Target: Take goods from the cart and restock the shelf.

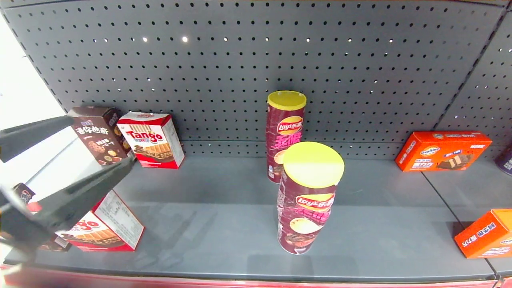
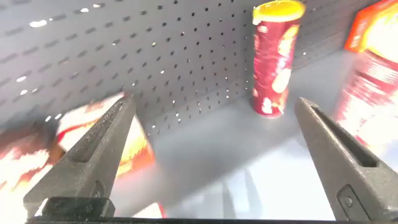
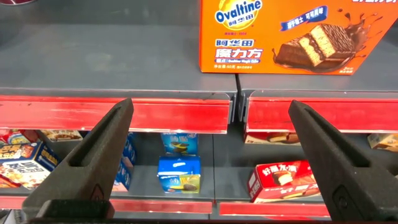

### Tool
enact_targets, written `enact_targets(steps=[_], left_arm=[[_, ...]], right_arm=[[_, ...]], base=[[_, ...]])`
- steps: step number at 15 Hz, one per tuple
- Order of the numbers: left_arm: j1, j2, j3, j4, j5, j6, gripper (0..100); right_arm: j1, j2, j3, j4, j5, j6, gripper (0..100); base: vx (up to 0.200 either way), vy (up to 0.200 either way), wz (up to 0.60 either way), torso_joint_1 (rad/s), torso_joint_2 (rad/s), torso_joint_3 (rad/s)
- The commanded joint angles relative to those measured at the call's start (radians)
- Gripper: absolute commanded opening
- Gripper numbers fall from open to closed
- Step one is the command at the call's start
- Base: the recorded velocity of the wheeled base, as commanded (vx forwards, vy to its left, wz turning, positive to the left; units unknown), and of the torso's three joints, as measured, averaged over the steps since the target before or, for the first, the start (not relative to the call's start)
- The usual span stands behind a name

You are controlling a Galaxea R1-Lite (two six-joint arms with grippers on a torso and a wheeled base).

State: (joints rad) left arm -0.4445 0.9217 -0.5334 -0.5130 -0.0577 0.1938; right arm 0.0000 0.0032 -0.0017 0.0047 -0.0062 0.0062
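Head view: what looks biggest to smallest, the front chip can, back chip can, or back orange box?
1. Front chip can, helped by being nearest the camera.
2. Back chip can and back orange box look about alike; I won't rank them.

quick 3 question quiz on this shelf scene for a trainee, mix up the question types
1. True or false: the rear chip can and the front chip can both stand upright on the shelf.
2. What does the left claw hold? A) a chip can B) a wafer box C) nothing, it is open
3. Fill in: the lids on both cans are ___.

Key: 1 true; 2 C; 3 yellow
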Motion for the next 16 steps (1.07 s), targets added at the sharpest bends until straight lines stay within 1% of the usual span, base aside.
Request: enact_targets(steps=[1,2,3,4,5,6,7,8,9,10,12,13,16], left_arm=[[0.013,-0.535,0.372,0.048,0.022,-0.077,100],[0.084,-0.557,0.426,0.037,0.027,-0.09,100],[0.159,-0.56,0.454,0.041,0.025,-0.091,100],[0.26,-0.57,0.503,0.051,0.013,-0.094,100],[0.329,-0.639,0.533,0.093,0.009,-0.105,100],[0.366,-0.721,0.533,0.211,0.012,-0.143,100],[0.38,-0.75,0.533,0.261,0.012,-0.162,100],[0.441,-0.845,0.533,0.376,0.009,-0.171,100],[0.463,-0.899,0.533,0.449,0.018,-0.174,100],[0.451,-0.909,0.533,0.449,0.004,-0.174,100],[0.449,-0.916,0.533,0.447,-0.034,-0.165,100],[0.448,-0.916,0.533,0.447,-0.037,-0.163,100],[0.446,-0.916,0.533,0.447,-0.03,-0.183,100]], right_arm=[[0.0,0.001,0.0,0.0,0.0,0.0,100],[0.0,0.001,0.0,0.0,0.0,0.0,100],[0.0,0.001,0.0,0.0,0.0,0.0,100],[0.0,0.001,0.0,0.0,0.0,0.0,100],[0.0,0.001,0.0,0.0,0.0,0.0,100],[0.0,0.001,0.0,0.0,0.0,0.0,100],[0.0,0.001,0.0,0.0,0.0,0.0,100],[0.0,0.001,0.0,0.0,0.0,0.0,100],[0.0,0.001,0.0,0.0,0.0,0.0,100],[0.0,0.001,0.0,0.0,0.0,0.0,100],[0.0,0.001,0.0,0.0,0.0,0.0,100],[0.0,0.001,0.0,0.0,0.0,0.0,100],[0.0,0.001,0.0,0.0,0.0,0.0,100]], base=[[0.0,0.0,0.0,0.0,0.0,0.0],[0.0,0.0,0.0,0.0,0.0,0.0],[0.0,0.0,0.0,0.0,0.0,0.0],[0.0,0.0,0.0,0.0,0.0,0.0],[0.0,0.0,0.0,0.0,0.0,0.0],[0.0,0.0,0.0,0.0,0.0,0.0],[0.0,0.0,0.0,0.0,0.0,0.0],[0.0,0.0,0.0,0.0,0.0,0.0],[0.0,0.0,0.0,0.0,0.0,0.0],[0.0,0.0,0.0,0.0,0.0,0.0],[0.0,0.0,0.0,0.0,0.0,0.0],[0.0,0.0,0.0,0.0,0.0,0.0],[0.0,0.0,0.0,0.0,0.0,0.0]])
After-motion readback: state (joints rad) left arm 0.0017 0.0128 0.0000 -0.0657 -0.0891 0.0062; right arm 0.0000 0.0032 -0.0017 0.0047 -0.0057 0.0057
